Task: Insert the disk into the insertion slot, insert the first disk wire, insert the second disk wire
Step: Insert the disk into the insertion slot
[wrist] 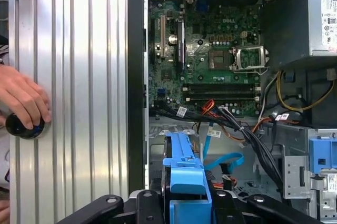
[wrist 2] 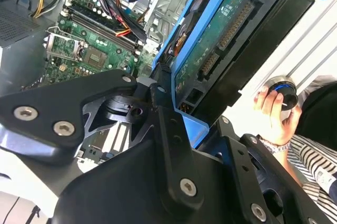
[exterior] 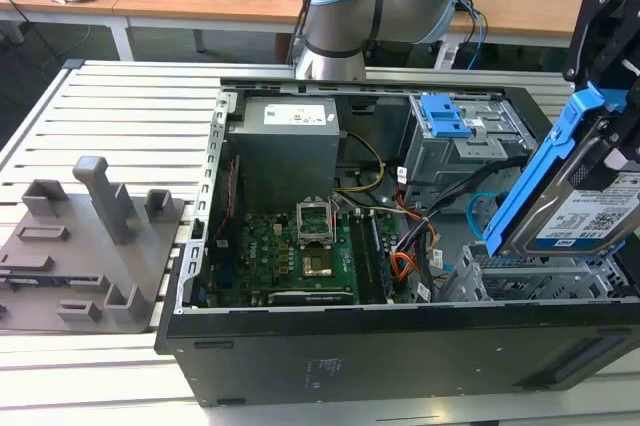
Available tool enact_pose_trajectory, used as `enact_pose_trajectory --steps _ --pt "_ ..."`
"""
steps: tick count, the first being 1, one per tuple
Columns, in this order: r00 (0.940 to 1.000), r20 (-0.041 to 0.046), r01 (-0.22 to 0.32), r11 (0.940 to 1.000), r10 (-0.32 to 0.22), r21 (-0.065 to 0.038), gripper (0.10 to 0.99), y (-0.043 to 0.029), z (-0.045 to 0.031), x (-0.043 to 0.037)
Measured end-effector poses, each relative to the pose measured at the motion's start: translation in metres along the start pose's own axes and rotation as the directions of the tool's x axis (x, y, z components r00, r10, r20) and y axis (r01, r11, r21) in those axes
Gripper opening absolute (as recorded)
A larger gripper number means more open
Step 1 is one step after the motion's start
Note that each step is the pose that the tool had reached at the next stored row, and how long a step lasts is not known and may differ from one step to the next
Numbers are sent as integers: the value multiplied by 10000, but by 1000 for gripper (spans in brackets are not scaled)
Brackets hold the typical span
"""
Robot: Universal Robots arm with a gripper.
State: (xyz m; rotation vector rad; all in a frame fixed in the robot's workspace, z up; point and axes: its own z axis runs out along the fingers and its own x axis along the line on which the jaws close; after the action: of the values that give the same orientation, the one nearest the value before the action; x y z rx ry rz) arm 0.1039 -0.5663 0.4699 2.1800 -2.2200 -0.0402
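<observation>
Holding the disk (exterior: 590, 211) tilted above the insertion slot (exterior: 520, 271), fingers (wrist 2: 166, 124) clamped on it; risks jamming on the rim or pinching loose cables (exterior: 455, 191) if lowered askew.

The desk (exterior: 110, 106) is a slatted aluminium top with long grooves. An open black computer case (exterior: 400, 351) lies on its side on it, toward the exterior view's right. Just beside the case, at the exterior view's left, sits a grey fixture plate (exterior: 90, 246) with upright posts. In the first wrist view a person's hand (wrist: 21, 98) rests on a round black knob (wrist: 22, 126) on the slats.
</observation>
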Motion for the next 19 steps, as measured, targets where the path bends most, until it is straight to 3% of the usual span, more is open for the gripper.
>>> enact_pose_trajectory --steps 19 --pt "10000 -1 0 10000 0 0 365 -6 148 -1"
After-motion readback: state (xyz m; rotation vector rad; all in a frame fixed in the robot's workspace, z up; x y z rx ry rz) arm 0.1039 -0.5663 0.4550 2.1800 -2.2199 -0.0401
